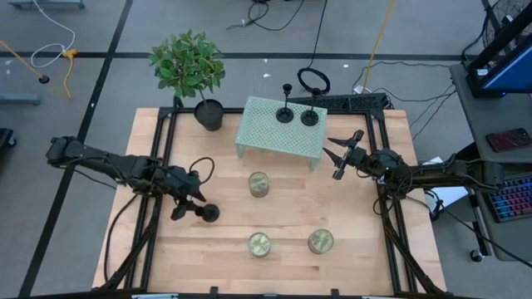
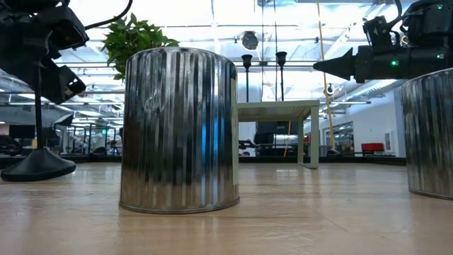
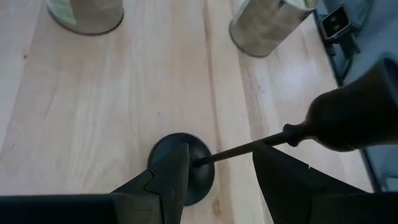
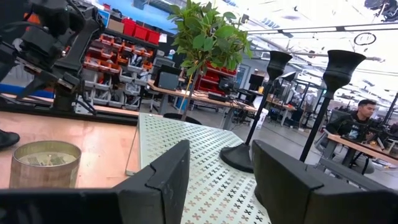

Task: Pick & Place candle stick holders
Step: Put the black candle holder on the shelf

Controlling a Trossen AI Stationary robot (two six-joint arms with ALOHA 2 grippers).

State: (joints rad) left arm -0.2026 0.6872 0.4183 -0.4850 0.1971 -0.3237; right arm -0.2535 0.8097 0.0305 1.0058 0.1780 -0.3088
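One black candle stick holder [image 1: 208, 213] stands upright on its round base [image 3: 177, 163] on the wooden table, at the left. My left gripper [image 1: 184, 205] is open, with a finger on either side of the thin stem [image 3: 239, 149] well above the base. I see no touch. The other two black holders [image 1: 285, 113] [image 1: 309, 117] stand on a pale green perforated stand [image 1: 274, 131] at the back. They also show in the right wrist view [image 4: 261, 106] [image 4: 329, 87]. My right gripper [image 1: 339, 154] is open and empty, in the air by the stand's right end.
Three round jar candles [image 1: 259, 184] [image 1: 259, 243] [image 1: 321, 241] stand on the table in the middle and toward the near edge. One of them fills the low view [image 2: 177, 131]. A potted plant [image 1: 189, 66] stands at the back left. A black frame [image 1: 158, 133] edges the table.
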